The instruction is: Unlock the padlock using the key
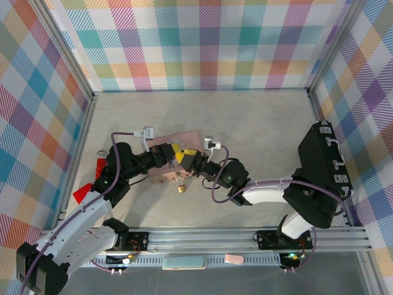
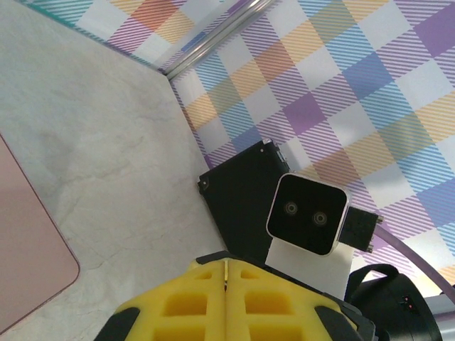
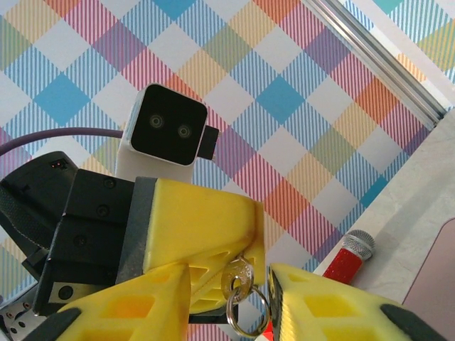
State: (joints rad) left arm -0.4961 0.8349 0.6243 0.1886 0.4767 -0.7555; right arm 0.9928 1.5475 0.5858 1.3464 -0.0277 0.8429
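My left gripper is shut on the key, a small silver key. In the right wrist view the key's round head sticks out from the left gripper's yellow fingers, with a split ring hanging from it. In the left wrist view a thin sliver of the key shows in the seam between the pads. My right gripper is open, one finger on either side of the key's head with a gap on both sides. The tiny brass padlock lies on the table just in front of both grippers.
A pink tin lies flat under and behind the two grippers. A red-and-silver toy microphone lies at the left wall, with a red piece near it. Checked walls close the table in on three sides.
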